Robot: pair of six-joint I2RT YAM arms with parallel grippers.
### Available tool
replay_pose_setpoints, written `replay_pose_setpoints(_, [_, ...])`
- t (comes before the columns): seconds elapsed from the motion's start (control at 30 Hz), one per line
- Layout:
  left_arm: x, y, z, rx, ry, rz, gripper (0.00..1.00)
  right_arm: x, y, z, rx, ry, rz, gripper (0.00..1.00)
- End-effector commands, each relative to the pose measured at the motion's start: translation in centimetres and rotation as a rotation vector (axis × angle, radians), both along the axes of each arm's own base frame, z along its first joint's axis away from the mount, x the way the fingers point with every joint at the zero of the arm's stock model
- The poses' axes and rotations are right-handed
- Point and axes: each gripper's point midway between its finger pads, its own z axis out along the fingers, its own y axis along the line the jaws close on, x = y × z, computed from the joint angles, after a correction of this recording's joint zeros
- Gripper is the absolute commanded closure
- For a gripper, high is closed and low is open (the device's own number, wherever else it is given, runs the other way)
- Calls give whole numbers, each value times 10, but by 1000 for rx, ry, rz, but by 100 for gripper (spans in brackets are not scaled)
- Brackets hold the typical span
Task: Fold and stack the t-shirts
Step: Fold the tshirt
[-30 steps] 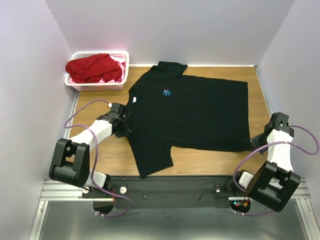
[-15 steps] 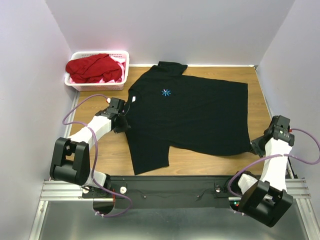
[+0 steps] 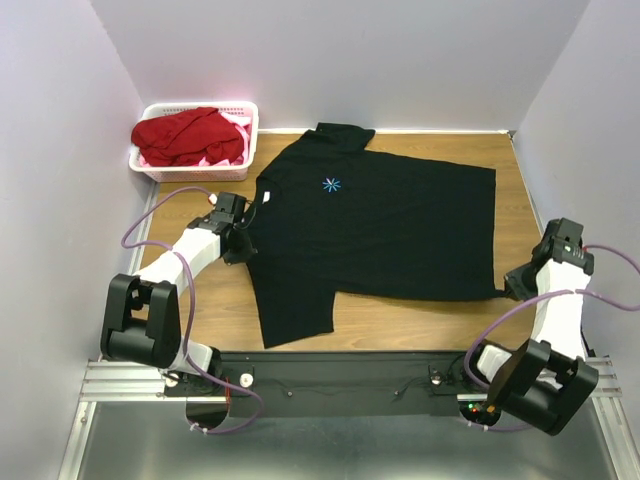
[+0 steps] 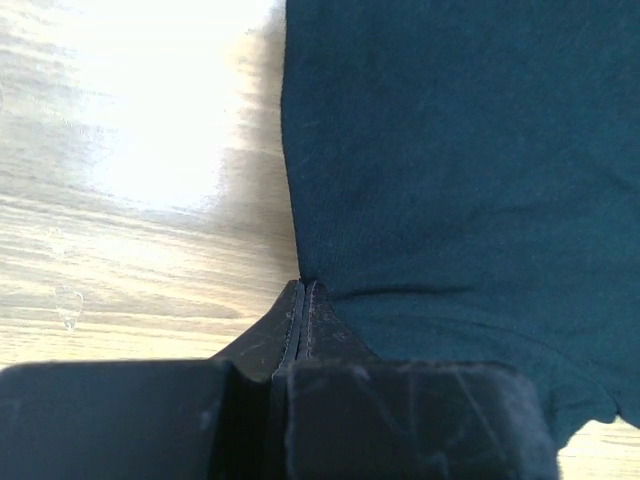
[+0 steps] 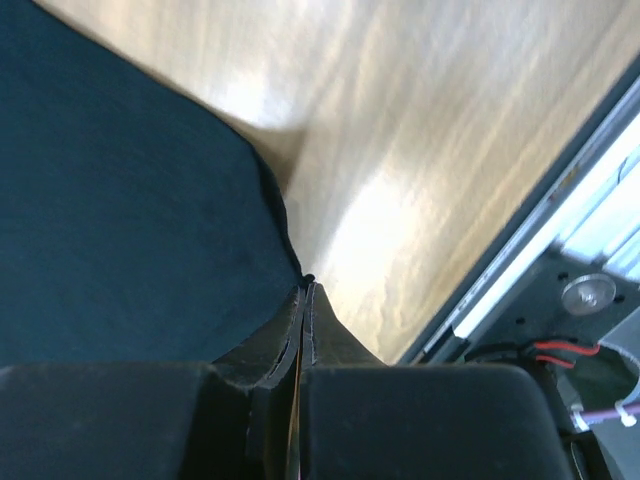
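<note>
Stretched low, left end effector and right end effector have dragged the black t-shirt back, clenching its edges.

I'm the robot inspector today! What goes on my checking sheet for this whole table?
Surface: wooden table, bare wood around the cloth.
Job's things: black t-shirt spread flat, blue star logo up; red shirt bunched over pink cloth in the basket.
Clutter: white slotted basket at the far left corner.
Grippers: left gripper shut on the black t-shirt's left-hand edge; right gripper shut on its near right corner.
Cables: purple cables loop out from each arm.
Surroundings: pale walls on three sides; metal rail under the arm bases.
</note>
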Motion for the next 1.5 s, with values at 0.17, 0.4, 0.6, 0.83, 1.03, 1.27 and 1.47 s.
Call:
replay_pose_setpoints(0.17, [39, 10, 32, 40, -65, 15, 100, 32, -29, 16, -102, -46, 34, 99])
replay_pose_setpoints(0.4, [80, -3, 55, 7, -112, 11, 100, 46, -36, 5, -95, -38, 46, 99])
replay_pose_setpoints(0.6, [120, -12, 70, -1, -144, -3, 100, 57, -38, -9, -64, -33, 57, 99])
replay_pose_setpoints(0.83, [150, -22, 66, -4, -143, -35, 100, 74, -40, -17, -40, -54, 65, 99])
replay_pose_setpoints(1.03, [164, -24, 63, 4, -156, -39, 100, 86, -44, -24, -24, -53, 78, 99])
replay_pose_setpoints(1.27, [170, -24, 60, 10, -162, -32, 100, 108, -49, -15, -16, -104, 95, 99])
replay_pose_setpoints(1.47, [171, -19, 61, 32, -173, -20, 100, 122, -49, -15, 11, -131, 109, 99])
